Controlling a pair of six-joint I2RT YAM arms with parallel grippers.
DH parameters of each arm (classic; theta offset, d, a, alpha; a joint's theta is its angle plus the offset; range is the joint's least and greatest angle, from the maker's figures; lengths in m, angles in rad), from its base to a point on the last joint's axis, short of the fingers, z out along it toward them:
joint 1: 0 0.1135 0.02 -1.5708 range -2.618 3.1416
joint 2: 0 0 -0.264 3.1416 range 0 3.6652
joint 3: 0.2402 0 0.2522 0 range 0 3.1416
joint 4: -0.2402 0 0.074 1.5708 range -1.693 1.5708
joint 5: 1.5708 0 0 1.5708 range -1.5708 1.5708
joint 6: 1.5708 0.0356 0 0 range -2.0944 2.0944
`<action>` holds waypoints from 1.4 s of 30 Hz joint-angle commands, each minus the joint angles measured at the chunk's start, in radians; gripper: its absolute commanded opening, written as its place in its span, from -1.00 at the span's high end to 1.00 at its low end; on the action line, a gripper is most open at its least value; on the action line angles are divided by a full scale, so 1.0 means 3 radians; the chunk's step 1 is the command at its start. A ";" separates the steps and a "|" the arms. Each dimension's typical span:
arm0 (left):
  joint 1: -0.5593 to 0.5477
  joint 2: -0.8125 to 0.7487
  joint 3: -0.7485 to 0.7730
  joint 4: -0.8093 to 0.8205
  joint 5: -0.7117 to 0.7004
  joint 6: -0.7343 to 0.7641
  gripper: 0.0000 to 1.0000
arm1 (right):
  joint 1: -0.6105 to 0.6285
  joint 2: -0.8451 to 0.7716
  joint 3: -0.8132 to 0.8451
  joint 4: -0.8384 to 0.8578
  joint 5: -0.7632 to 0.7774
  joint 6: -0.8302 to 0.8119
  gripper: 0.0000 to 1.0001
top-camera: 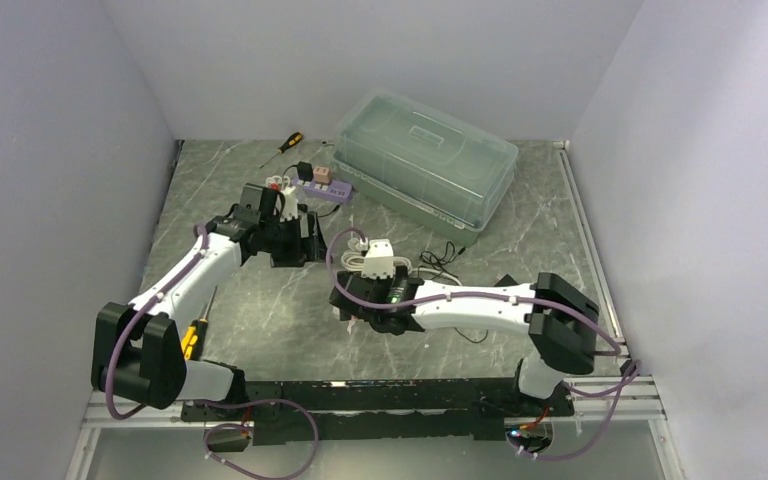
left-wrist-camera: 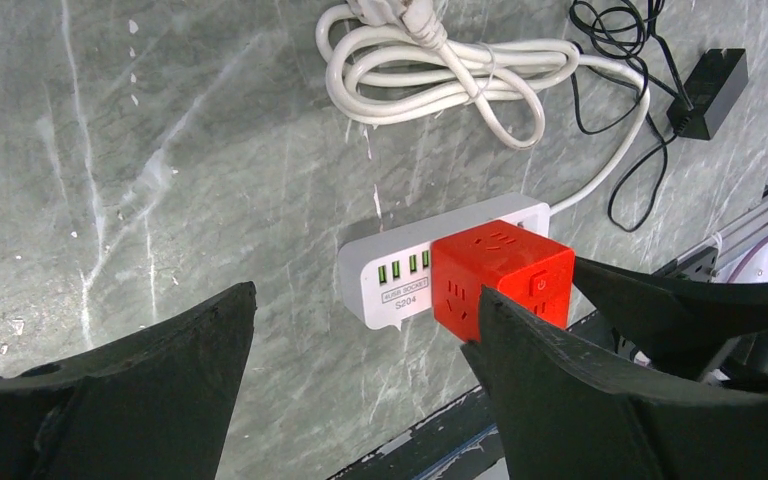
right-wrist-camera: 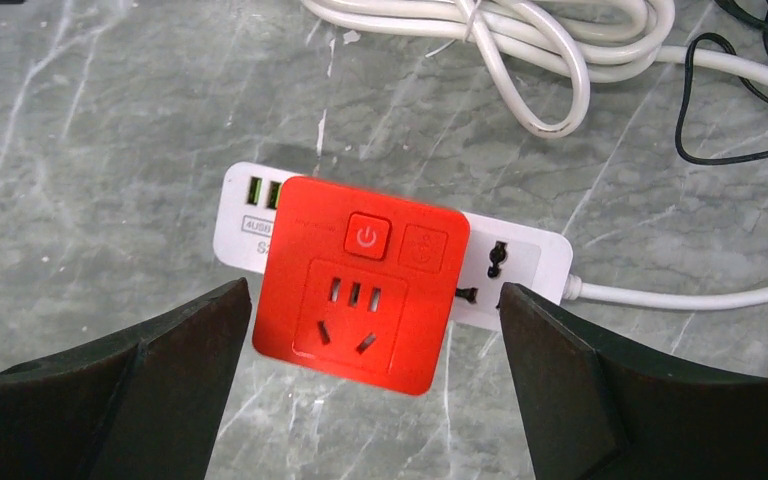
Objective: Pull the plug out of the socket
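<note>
Our right gripper [right-wrist-camera: 375, 300] straddles the red plug [right-wrist-camera: 360, 290], spread wide and gripping nothing; our left gripper [left-wrist-camera: 365, 310] is spread too. The plug sits in the white power strip [right-wrist-camera: 520, 262]; gripping and pulling are left.

The surface [top-camera: 260, 320] is grey-green stone-patterned slab with pale veins. Towards the far edge, right of the middle, a clear lidded box [top-camera: 425, 160] lies at an angle. A purple power strip [top-camera: 325, 188] sits just beside its left side. A screwdriver [top-camera: 285, 146] lies near the far left corner, and a second screwdriver [top-camera: 192, 340] lies by the left edge, nearer the front. Around the middle rest a white socket strip [right-wrist-camera: 520, 262], its coiled white cable [left-wrist-camera: 440, 75] and a corded black adapter [left-wrist-camera: 708, 92].
</note>
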 commanded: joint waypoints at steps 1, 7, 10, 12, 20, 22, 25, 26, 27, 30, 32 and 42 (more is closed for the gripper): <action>0.0007 -0.0082 -0.0030 0.0075 0.0115 -0.0018 -0.72 | 0.0013 0.0154 0.0212 -0.0143 0.0282 0.0167 -0.95; 0.0005 -0.0082 -0.0027 0.0064 0.0101 0.0009 -0.73 | 0.0013 0.0465 0.0503 -0.0532 0.0491 0.0377 -0.73; 0.0005 -0.0068 -0.0027 0.0067 0.0111 0.0007 -0.73 | 0.0013 0.0471 0.0457 -0.0528 0.0490 0.0411 -0.50; 0.0005 -0.0057 -0.0027 0.0068 0.0121 0.0010 -0.73 | 0.0013 0.0414 0.0373 -0.0474 0.0463 0.0430 -0.32; 0.0000 0.0042 -0.0057 0.0114 0.0314 0.0010 -0.73 | -0.0122 -0.0132 -0.0304 0.0152 0.0155 0.0522 0.83; -0.0004 0.0088 -0.0070 0.0136 0.0411 0.0005 -0.73 | -0.0163 -0.0300 -0.0489 0.0363 0.0108 0.0553 1.00; -0.0022 0.0168 -0.0088 0.0164 0.0547 -0.0005 -0.73 | -0.0201 -0.0476 -0.0668 0.0561 0.0117 0.0600 1.00; -0.0038 0.0200 -0.0095 0.0167 0.0586 -0.0008 -0.73 | -0.0205 -0.0523 -0.0703 0.0603 0.0130 0.0610 1.00; -0.0063 0.0234 -0.0098 0.0175 0.0618 -0.0008 -0.73 | -0.0206 -0.0557 -0.0739 0.0630 0.0154 0.0628 1.00; -0.0142 0.0353 -0.0103 0.0206 0.0744 -0.0024 -0.72 | -0.0210 -0.0692 -0.0876 0.0784 0.0182 0.0667 1.00; -0.0188 0.0442 -0.0109 0.0238 0.0839 -0.0043 -0.72 | -0.0209 -0.0803 -0.0989 0.0896 0.0195 0.0694 1.00; -0.0421 0.0837 -0.0200 0.0421 0.1353 -0.0177 -0.63 | -0.0231 -0.1059 -0.1206 0.1161 0.0197 0.0732 1.00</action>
